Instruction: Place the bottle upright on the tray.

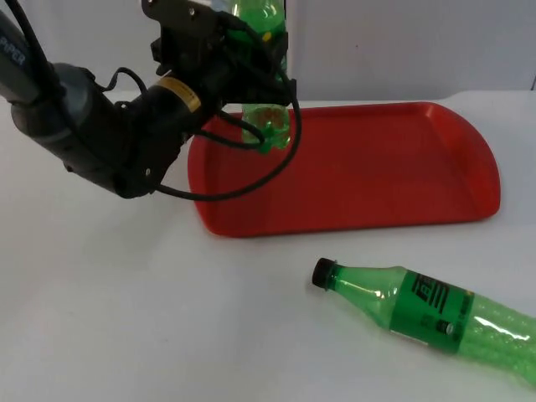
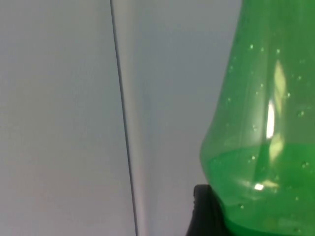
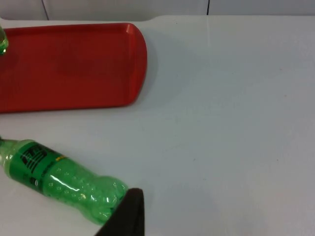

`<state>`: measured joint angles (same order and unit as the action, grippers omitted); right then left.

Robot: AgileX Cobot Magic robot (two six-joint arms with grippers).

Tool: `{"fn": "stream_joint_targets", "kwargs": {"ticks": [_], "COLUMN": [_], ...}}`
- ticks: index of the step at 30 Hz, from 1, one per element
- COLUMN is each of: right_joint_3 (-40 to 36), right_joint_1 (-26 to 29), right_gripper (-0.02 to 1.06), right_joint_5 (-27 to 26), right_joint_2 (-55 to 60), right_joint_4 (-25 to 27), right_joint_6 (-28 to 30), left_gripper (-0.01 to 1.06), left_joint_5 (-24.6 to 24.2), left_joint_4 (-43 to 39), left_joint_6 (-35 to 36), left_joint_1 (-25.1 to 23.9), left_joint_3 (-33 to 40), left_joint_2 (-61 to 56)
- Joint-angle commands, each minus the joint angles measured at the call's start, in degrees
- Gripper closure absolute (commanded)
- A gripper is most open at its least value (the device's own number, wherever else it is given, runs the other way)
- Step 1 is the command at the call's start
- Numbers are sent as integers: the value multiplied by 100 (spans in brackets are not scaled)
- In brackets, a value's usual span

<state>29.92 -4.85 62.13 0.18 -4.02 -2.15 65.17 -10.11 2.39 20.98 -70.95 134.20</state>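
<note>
Over the tray's (image 1: 394,167) far corner, left tool (image 1: 260,79) pinches a bottle (image 1: 270,126) upright, base low for standing; right tool (image 3: 125,216) waits beside the fallen bottle (image 1: 435,314), grip unclear.

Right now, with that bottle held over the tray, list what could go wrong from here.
1. The left gripper holds the upright green bottle near the red tray's back-left rim; set down on that sloped edge, it could tip.
2. The bottle looks empty; a release while its base is off the tray floor may topple it.
3. The second green bottle lies on its side on the white table and could roll if bumped.
</note>
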Motion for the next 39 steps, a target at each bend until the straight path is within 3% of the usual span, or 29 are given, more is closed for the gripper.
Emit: {"fn": "stream_joint_targets", "kwargs": {"ticks": [1, 12, 18, 22, 37, 39], "right_joint_3": [-38, -38, -38, -38, -38, -38], "right_joint_1": [14, 14, 14, 14, 14, 14], "right_gripper": [-1, -1, -1, -1, -1, -1], "right_joint_5": [-50, -50, -50, -50, -50, -50], "right_joint_2": [-18, -18, -18, -18, -18, -18], "right_joint_4": [-19, -19, -19, -19, -19, -19], "right_joint_6": [22, 22, 22, 22, 22, 22], "left_gripper": [105, 105, 105, 105, 105, 101], "left_joint_5": [261, 394, -63, 26, -356, -356], "left_joint_4": [-54, -287, -287, -287, -298, -368], "left_joint_6": [48, 27, 27, 27, 22, 22], "left_joint_1": [-6, -21, -21, -21, -34, -34], "left_joint_3": [-37, -304, -304, -313, -313, -313], "left_joint_2": [63, 381, 396, 473, 473, 473]}}
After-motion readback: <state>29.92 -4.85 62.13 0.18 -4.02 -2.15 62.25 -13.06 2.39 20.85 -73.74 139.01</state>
